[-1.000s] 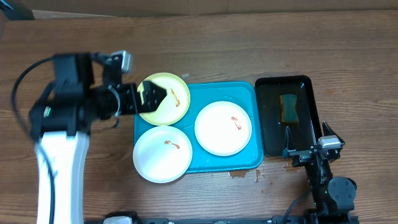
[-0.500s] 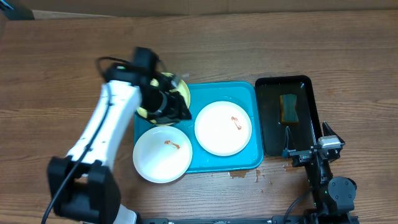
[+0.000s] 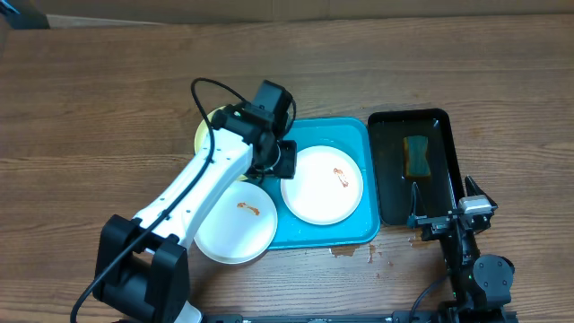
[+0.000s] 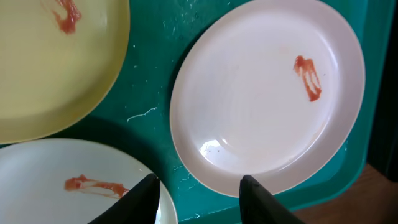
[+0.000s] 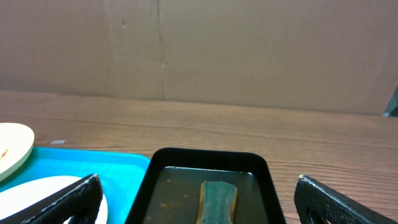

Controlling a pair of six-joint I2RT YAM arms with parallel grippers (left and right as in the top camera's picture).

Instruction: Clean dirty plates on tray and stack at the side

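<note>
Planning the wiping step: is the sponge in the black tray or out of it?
In. The sponge lies flat inside the black tray; the overhead and right wrist views both show it there.

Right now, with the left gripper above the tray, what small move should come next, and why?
Probably lower the left gripper onto the near rim of the right-hand white plate. Its jaws stand open with that rim below them, and the plate lies in the tray with an orange smear.
</note>
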